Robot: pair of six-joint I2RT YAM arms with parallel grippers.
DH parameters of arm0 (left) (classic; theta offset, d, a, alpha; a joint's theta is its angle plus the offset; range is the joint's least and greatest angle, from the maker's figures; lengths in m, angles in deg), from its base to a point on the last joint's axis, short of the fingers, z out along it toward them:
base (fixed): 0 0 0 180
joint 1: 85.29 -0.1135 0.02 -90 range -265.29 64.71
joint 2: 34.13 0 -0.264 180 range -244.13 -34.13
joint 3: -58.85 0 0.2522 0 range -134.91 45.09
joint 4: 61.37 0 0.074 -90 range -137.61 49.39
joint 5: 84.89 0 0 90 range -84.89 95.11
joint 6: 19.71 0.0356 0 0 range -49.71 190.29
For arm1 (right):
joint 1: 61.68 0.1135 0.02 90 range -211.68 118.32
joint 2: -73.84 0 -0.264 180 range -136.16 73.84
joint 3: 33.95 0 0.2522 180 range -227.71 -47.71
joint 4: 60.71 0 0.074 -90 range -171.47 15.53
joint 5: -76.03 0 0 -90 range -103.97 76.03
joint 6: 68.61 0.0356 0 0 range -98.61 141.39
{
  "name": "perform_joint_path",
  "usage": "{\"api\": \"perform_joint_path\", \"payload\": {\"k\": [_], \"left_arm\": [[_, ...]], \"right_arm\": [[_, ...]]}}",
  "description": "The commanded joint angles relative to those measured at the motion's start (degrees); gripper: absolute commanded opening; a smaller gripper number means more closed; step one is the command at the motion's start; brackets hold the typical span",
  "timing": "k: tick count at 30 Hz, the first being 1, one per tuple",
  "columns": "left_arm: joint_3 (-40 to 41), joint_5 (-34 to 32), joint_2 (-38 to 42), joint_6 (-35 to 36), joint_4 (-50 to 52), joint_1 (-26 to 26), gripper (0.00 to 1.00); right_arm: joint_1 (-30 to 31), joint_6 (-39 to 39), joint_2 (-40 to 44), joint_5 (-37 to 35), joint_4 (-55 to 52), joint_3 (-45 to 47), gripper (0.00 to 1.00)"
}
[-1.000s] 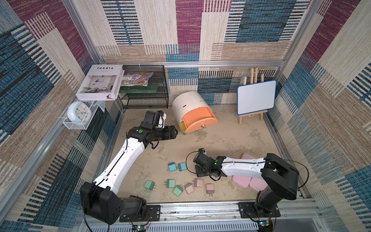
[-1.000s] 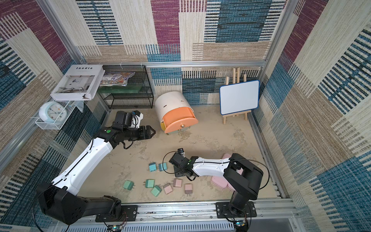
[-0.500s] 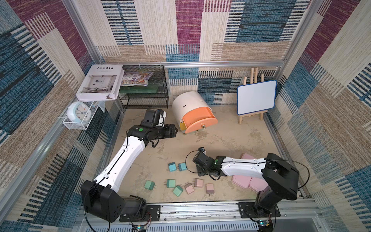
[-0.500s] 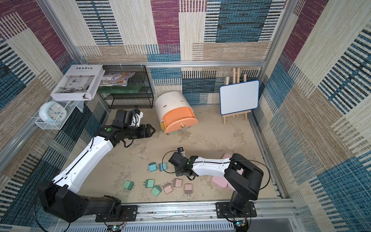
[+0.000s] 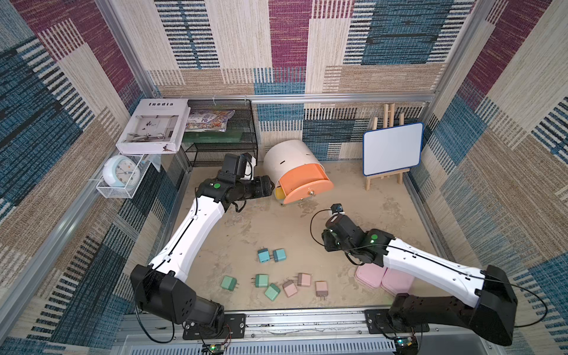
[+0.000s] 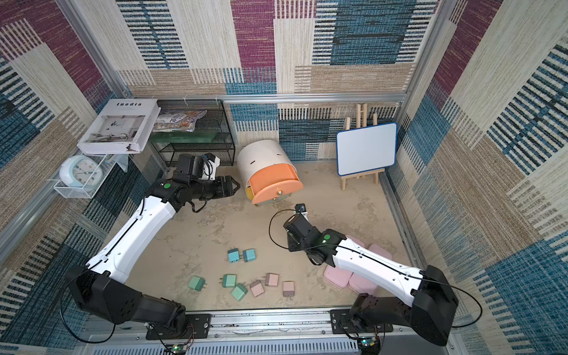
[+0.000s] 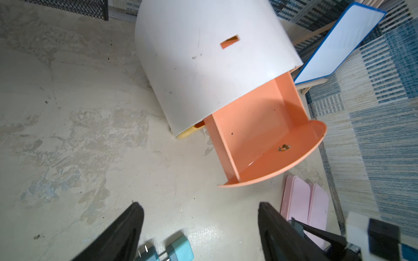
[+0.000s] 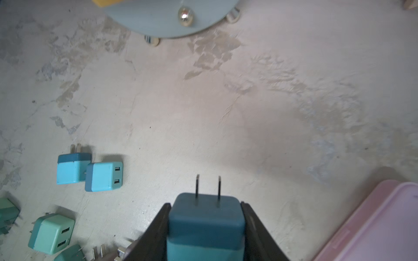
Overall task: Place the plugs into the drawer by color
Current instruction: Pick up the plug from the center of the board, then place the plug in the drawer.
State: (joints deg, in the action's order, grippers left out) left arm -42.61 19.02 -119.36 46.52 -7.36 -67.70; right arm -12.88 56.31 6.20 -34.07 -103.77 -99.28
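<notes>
Right wrist view: blue plug (image 8: 205,223) sits clamped between right jaws, seemingly centred; left jaws apart.

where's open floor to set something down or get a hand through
Bare floor lies between the orange drawer and the two blue plugs, and between that drawer and the whiteboard. Crowded: the front edge, with green plugs, pink plugs and pink boxes.
</notes>
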Motion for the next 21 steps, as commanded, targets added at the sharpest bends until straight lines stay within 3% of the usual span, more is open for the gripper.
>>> {"api": "perform_joint_path", "payload": {"k": [1,7,14,21], "left_arm": [[-3.0,0.8,-2.0,-0.6,0.0,0.2,0.82],[-6.9,1.3,-7.2,-2.0,0.0,0.7,0.79],[-14.7,-1.9,-12.0,-0.1,2.1,0.7,0.78],[-13.5,-2.3,-12.5,0.6,1.7,0.7,0.78]], "right_arm": [[-5.7,-8.3,4.0,3.9,-0.5,-2.3,0.4],[-14.7,-18.4,3.1,8.1,5.2,-13.7,0.4],[-20.0,-25.1,-13.9,16.6,6.6,-31.8,0.42],[-21.7,-27.4,-27.0,19.4,4.4,-45.2,0.42]]}}
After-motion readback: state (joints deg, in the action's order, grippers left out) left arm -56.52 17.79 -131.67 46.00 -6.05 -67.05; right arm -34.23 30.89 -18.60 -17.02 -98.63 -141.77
